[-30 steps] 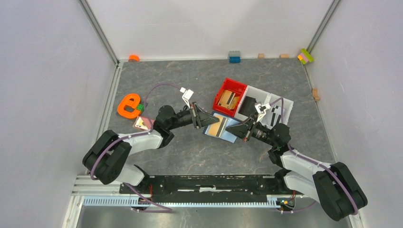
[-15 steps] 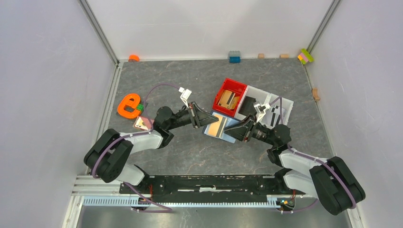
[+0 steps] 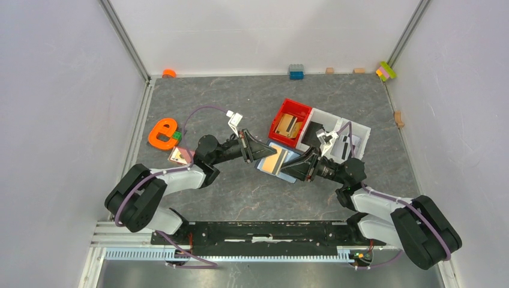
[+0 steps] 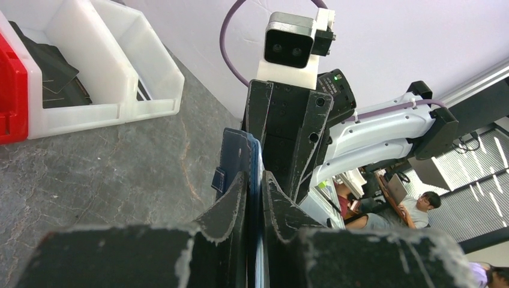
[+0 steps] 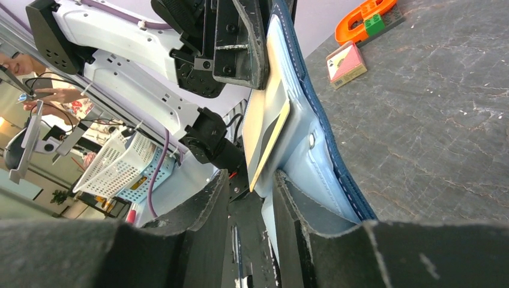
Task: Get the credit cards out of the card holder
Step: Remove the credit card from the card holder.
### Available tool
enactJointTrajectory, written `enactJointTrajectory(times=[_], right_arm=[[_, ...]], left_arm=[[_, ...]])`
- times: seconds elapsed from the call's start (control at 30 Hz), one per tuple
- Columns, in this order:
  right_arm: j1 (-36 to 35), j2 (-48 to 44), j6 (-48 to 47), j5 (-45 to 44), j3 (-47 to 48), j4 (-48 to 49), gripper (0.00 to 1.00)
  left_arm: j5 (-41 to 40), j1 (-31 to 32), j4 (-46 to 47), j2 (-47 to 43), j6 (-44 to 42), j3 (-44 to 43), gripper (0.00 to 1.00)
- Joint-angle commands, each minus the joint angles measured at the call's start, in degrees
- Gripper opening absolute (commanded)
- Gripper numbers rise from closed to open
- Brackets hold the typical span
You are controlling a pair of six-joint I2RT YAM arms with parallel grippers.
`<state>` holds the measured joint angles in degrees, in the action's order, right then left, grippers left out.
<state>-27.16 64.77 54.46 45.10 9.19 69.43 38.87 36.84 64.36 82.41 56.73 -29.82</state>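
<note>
The card holder (image 3: 287, 166) is a navy wallet held open and tilted above the table between both grippers. My left gripper (image 3: 262, 152) is shut on its far edge; in the left wrist view (image 4: 255, 183) the navy flap (image 4: 235, 153) stands up past the fingertips. A copper-tan credit card (image 3: 274, 159) sits in the light blue inside (image 5: 303, 144). My right gripper (image 3: 295, 168) is open; in the right wrist view (image 5: 251, 187) the card's lower corner (image 5: 267, 135) sits just above the gap between its fingers. A pinkish box (image 3: 179, 156) lies flat on the table at the left.
A red tray (image 3: 282, 111) with copper-tan cards and a white tray (image 3: 361, 129) stand just behind the wallet. An orange e-shaped piece (image 3: 162, 133) lies at the left. A blue brick (image 3: 296, 72) and small blocks line the back wall.
My right gripper has opened partway and risen a little by the wallet and the card's edge. My left gripper has closed tighter on the wallet, almost still.
</note>
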Motion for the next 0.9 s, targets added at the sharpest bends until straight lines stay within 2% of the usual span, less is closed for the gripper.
enactJointTrajectory(times=[0.0,0.23,0.53,0.63,0.8,0.87], right_arm=[[-1.0,0.2,1.0,1.4,2.3,5.4,0.38],[-1.1,0.3,5.3,1.8,1.1,13.4,0.37],[-1.1,-0.3,5.3,1.5,0.9,13.0,0.37],[-1.0,-1.6,2.2,0.3,1.2,7.7,0.38],[-0.5,-5.6,-4.8,-3.6,1.9,-5.0,0.52],[-0.5,-7.1,-6.9,-5.0,2.2,-8.3,0.55]], left_arm=[[-2.0,1.3,1.5,-2.2,-1.8,-0.3,0.02],[-4.1,2.0,-1.0,-2.4,-3.4,-0.4,0.02],[-5.2,2.0,-2.5,-2.3,-3.9,-0.5,0.02],[-6.4,2.0,-2.7,-3.2,-4.3,0.1,0.02],[-9.6,2.0,-4.5,-6.4,-6.3,1.6,0.02],[-10.5,2.0,-5.1,-7.3,-6.9,2.0,0.02]])
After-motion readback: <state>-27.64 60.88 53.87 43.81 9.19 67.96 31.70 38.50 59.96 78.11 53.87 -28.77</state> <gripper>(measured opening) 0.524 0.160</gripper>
